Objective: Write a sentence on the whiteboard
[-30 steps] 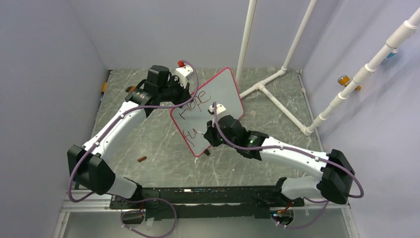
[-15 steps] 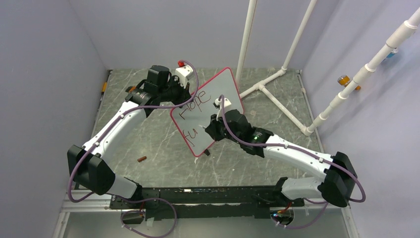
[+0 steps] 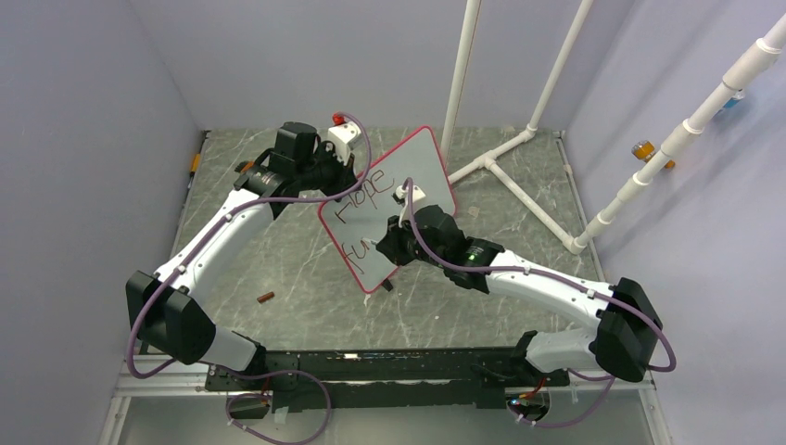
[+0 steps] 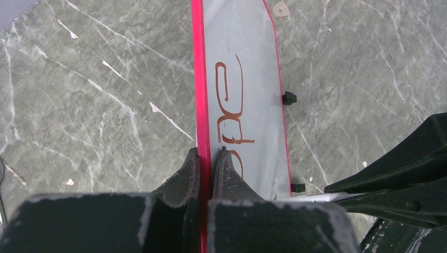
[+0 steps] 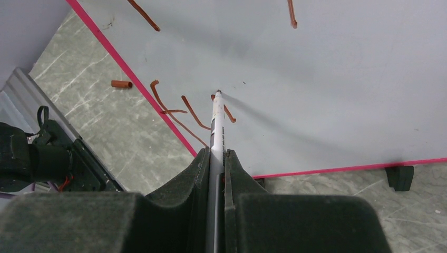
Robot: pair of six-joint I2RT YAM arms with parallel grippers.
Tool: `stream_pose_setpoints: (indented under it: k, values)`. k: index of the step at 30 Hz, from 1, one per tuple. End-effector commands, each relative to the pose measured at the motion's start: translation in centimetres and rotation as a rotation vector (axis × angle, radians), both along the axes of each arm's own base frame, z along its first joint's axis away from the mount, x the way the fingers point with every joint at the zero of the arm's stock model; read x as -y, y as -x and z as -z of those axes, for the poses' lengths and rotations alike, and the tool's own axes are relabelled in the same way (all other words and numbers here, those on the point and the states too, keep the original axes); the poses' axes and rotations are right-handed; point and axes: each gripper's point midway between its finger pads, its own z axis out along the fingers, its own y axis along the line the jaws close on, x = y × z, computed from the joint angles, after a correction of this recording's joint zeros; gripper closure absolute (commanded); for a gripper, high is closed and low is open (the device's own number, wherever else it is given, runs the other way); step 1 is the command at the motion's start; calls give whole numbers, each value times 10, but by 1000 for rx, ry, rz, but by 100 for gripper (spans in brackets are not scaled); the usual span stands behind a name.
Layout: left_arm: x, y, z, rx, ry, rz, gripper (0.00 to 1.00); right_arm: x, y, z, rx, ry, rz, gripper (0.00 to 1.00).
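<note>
Left hand (image 4: 211, 157) pinches the red edge of the whiteboard (image 3: 414, 171), held tilted over the counter (image 3: 278, 264). Right hand (image 5: 215, 154) grips a marker (image 5: 217, 122) and writes the sentence (image 3: 363, 191). Pressing too hard could twist the board loose.

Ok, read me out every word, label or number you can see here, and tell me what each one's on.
"Hope": top line of the sentence, red-brown ink on the whiteboard.
"fu": second line, unfinished; the next letter is only a partial stroke at the marker tip.
No other text can be read; no labels or numbers show elsewhere.
</note>
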Motion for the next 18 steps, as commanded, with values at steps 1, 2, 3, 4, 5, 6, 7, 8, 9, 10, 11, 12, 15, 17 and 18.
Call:
stream_pose_setpoints:
  k: [1,2,3,4,5,6,7,8,9,10,11,12,15,17,18]
  values:
    - [-16,1,15,29,-126,10,100,-3,-8,-4,14,-33,16,100]
    - [-16,1,16,29,-127,10,100,-2,-8,-2,12,-29,19,100]
    - [-15,1,15,30,-126,10,100,0,-9,-1,11,-25,25,100]
    - [-16,1,15,29,-127,9,100,2,-9,0,11,-22,28,100]
    - [-15,1,15,29,-126,10,100,4,-9,2,10,-17,33,100]
    - [-16,2,15,29,-125,11,100,6,-11,2,13,-13,43,100]
    - [-15,2,15,29,-125,12,100,9,-12,2,14,-8,50,100]
    - [-16,2,16,27,-125,11,100,11,-14,2,15,-5,59,100]
    - [-16,1,16,28,-125,11,100,13,-15,3,17,-1,66,100]
    - [-15,2,15,30,-125,12,100,15,-17,2,18,0,72,100]
    - [-15,1,15,28,-125,11,100,18,-19,1,19,0,79,100]
    - [-15,2,16,27,-125,13,100,20,-21,0,21,-1,84,100]
    - [-15,2,16,28,-124,14,100,21,-26,-8,33,-8,87,100]
    - [-15,2,16,27,-124,14,100,19,-29,-16,46,-16,84,100]
    - [-15,2,15,28,-123,14,100,18,-30,-19,51,-20,79,100]
